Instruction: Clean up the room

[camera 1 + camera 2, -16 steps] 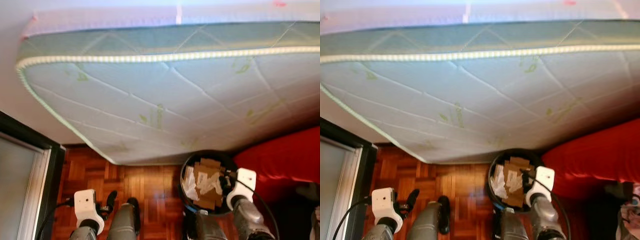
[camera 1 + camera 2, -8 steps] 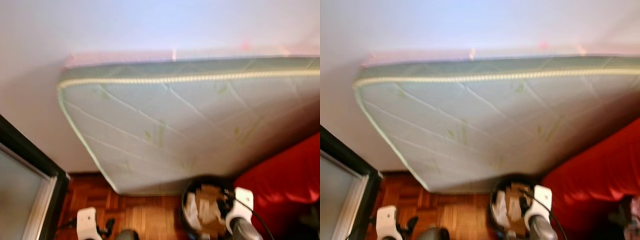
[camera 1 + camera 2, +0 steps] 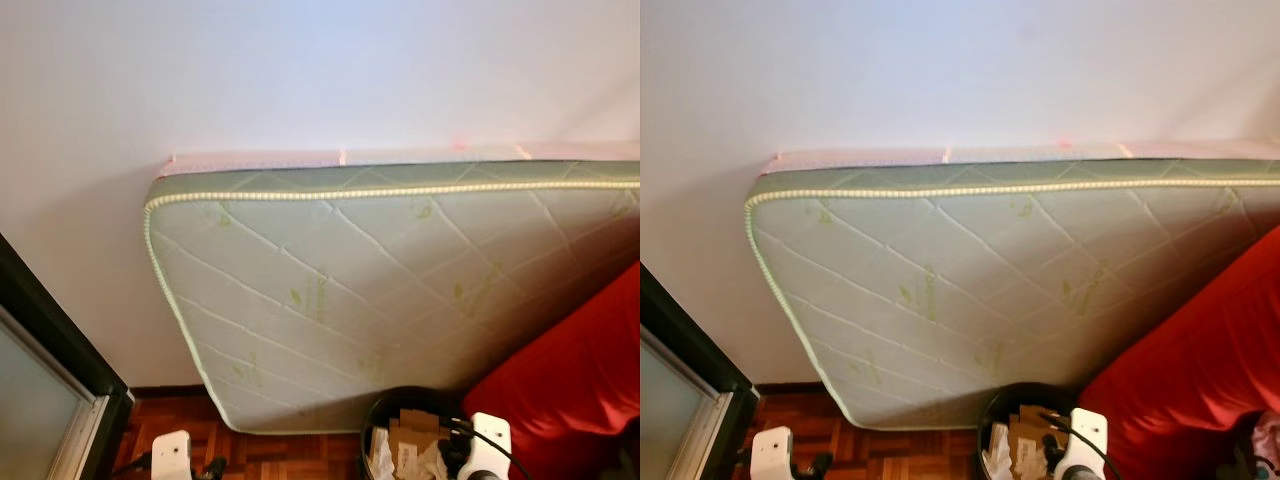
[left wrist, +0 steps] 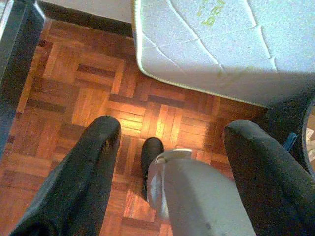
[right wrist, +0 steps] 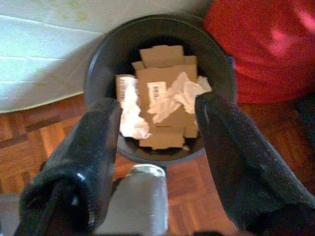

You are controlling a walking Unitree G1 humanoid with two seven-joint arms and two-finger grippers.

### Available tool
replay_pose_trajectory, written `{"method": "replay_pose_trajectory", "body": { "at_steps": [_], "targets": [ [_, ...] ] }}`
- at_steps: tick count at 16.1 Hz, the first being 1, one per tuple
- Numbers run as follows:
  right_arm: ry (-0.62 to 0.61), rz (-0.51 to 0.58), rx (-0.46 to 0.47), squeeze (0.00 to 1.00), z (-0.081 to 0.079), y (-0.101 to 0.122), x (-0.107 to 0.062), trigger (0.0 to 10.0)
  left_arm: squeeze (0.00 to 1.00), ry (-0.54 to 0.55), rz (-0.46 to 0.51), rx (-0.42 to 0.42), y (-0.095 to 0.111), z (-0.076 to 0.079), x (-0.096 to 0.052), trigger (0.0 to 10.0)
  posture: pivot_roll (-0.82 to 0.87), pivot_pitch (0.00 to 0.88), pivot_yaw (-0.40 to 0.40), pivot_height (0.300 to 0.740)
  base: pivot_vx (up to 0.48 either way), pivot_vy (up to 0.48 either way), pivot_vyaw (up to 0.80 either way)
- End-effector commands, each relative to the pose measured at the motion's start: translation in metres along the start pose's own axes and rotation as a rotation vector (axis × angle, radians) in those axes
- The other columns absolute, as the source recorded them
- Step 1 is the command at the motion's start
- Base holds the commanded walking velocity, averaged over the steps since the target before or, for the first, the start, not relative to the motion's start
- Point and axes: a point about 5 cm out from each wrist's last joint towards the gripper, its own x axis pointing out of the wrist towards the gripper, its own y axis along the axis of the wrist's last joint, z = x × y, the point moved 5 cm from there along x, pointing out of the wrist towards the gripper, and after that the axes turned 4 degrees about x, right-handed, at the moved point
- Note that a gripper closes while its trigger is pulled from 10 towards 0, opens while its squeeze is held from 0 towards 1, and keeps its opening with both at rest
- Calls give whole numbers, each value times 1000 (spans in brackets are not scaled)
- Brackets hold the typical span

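A round black bin stands on the parquet floor, filled with flattened cardboard and crumpled white paper. My right gripper hangs open and empty just above and before the bin. In the eye views the bin sits at the bottom edge, with my right wrist beside it. My left gripper is open and empty too, hanging over bare floor, its wrist low on the left.
A pale green quilted mattress leans against the white wall, its lower edge running behind the bin. A red cushion lies to the right of the bin. A dark door frame stands at the left. My own leg shows below the left gripper.
The whole picture has shifted downward, so the camera has tilted up: more wall shows, less floor. Both arms sit lower in frame. Bin and mattress have not moved.
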Motion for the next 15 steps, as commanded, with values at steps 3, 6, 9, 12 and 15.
{"method": "replay_pose_trajectory", "body": {
  "at_steps": [3,6,9,12,15],
  "targets": [
    [19,-16,-4,0,-4,-1,1,10000,0,7,-47,11,-11,-7,-3,10000,25,0,3,691,0,0,0],
    [26,-19,-5,0,-7,-3,1,10000,0,8,-76,24,-14,-10,-3,10000,20,0,9,691,0,0,0],
    [21,-34,-11,0,-6,-6,0,10000,0,12,-87,22,-17,-12,-4,10000,24,0,8,691,0,0,0],
    [27,-39,-18,0,-7,-7,0,10000,0,16,-97,16,-23,-17,-7,10000,26,0,5,691,0,0,0],
    [34,-37,-21,0,-7,-6,0,10000,0,18,-110,10,-30,-18,-10,10000,27,0,4,691,0,0,0]
  ]
}}
